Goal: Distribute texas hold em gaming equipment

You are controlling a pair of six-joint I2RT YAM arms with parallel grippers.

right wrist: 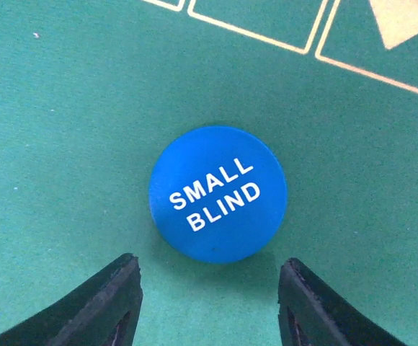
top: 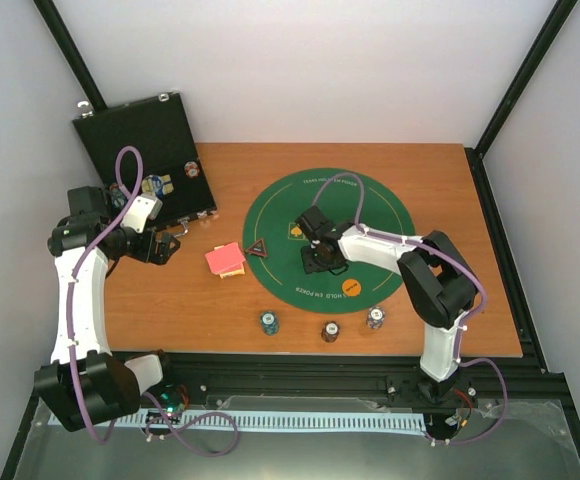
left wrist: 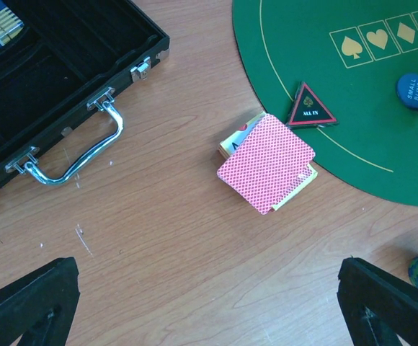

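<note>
On the green mat, near its middle, the blue button marked SMALL BLIND lies flat. The right gripper hangs low over the felt with its fingers parted. The button sits just ahead of the gap and touches neither finger, so this gripper is released and holds nothing. An orange button lies on the mat's near part.

At the mat's edge toward the case lies the triangle marker, lettered ALL IN. Just beside it, on bare wood, is a loosely squared stack of cards, red backs up.

Three small stacks of chips stand in a row on the table along the mat's near side, well apart from one another.

The left gripper hangs over bare wood between the open black case and the cards, spread wide and empty.
</note>
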